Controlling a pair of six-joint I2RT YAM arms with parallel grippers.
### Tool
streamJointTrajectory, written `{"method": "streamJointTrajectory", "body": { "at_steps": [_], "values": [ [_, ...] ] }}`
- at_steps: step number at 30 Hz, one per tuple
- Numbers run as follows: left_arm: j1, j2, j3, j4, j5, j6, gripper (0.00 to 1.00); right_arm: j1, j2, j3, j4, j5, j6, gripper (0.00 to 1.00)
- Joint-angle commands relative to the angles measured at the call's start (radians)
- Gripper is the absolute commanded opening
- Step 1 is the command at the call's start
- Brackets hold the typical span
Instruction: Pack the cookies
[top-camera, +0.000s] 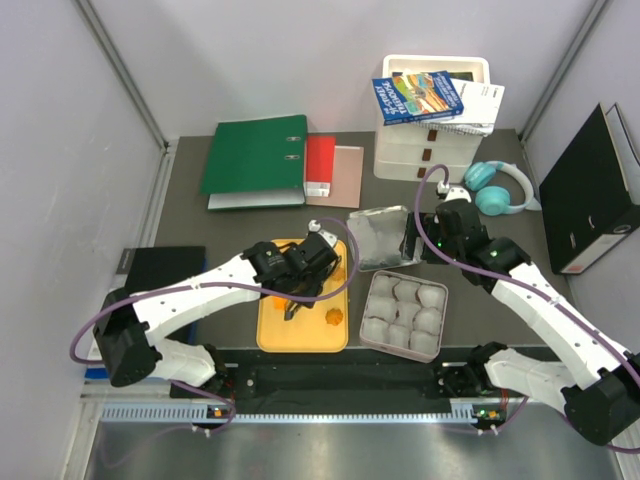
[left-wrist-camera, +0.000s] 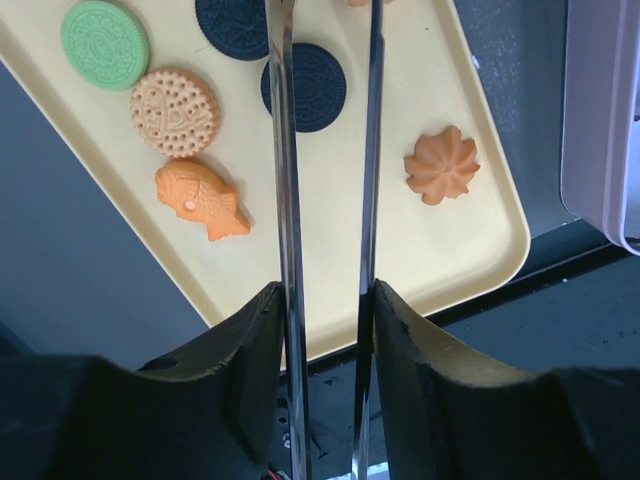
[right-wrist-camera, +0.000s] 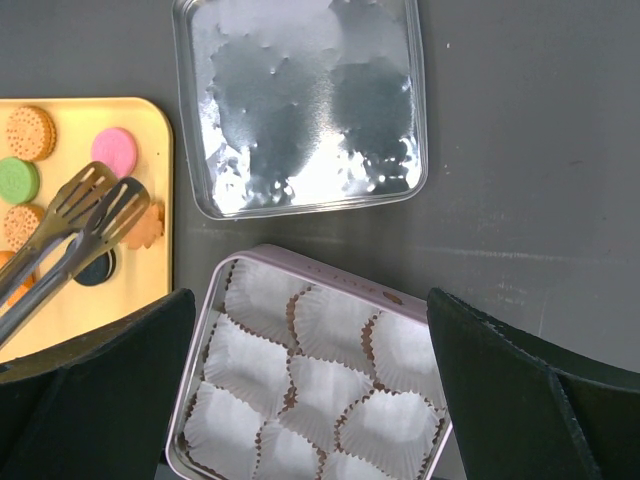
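While the left gripper (left-wrist-camera: 327, 295) is pinching a pair of metal tongs (left-wrist-camera: 285, 150), pressing on their two arms, the tong tips hang over the yellow tray (left-wrist-camera: 470, 270) with nothing visibly caught between them. The right gripper (right-wrist-camera: 310, 300) is spread wide and carries nothing, poised by the silver lid.

**Task items.** All the cookies lie loose on the tray: green (left-wrist-camera: 104, 44), round orange (left-wrist-camera: 174, 111), fish-shaped orange (left-wrist-camera: 200, 200), black (left-wrist-camera: 305, 87), flower-shaped orange (left-wrist-camera: 441, 164) and pink (right-wrist-camera: 114, 152). The tin sits at 3 o'clock of the tray. Its white paper cups (right-wrist-camera: 320, 390) hold nothing, so packing appears not yet begun. The silver lid (right-wrist-camera: 300, 110) rests at 12 o'clock of the tin.

**Hazards (judged).**
- The tongs may twist or slide in the fingers, since the arms are smooth and thin.
- Too firm a squeeze could crack a cookie, and too light a one could drop it in the gap between tray and tin.
- The tong tips might snag and crumple a cup.
- The right arm hovering by the silver lid could obstruct the transfer.

**Setting.** A dark grey tabletop (right-wrist-camera: 540, 200) with pale walls around it. In the overhead view:
- 11 o'clock: a green binder (top-camera: 255, 155)
- 1 o'clock: a white drawer unit (top-camera: 430, 110)
- 2 o'clock: teal headphones (top-camera: 500, 187)
- 3 o'clock: a black binder (top-camera: 590, 195)
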Motion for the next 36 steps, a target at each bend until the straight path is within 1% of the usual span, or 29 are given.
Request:
{"method": "streamJointTrajectory", "body": {
  "at_steps": [1, 3, 12, 19, 24, 36],
  "values": [
    [-0.003, -0.042, 0.049, -0.049, -0.038, -0.006, 0.46, 0.009, 0.001, 0.008, 0.026, 0.006, -0.008, 0.99],
    [-0.005, -0.043, 0.057, -0.056, -0.038, -0.003, 0.48, 0.009, 0.002, 0.008, 0.029, 0.002, -0.008, 0.99],
    [-0.006, -0.063, 0.09, -0.073, -0.026, -0.009, 0.51, 0.009, 0.008, 0.002, 0.037, -0.005, -0.008, 0.99],
    [-0.011, -0.023, 0.12, -0.053, -0.006, -0.003, 0.51, 0.007, 0.01, 0.002, 0.037, -0.006, -0.006, 0.99],
    [-0.02, 0.003, 0.109, -0.046, 0.0, 0.001, 0.51, 0.009, 0.004, 0.006, 0.026, 0.008, -0.009, 0.99],
    [-0.022, 0.01, 0.057, -0.06, 0.006, 0.002, 0.51, 0.009, 0.013, 0.011, 0.026, 0.002, -0.009, 0.99]
  ]
}}
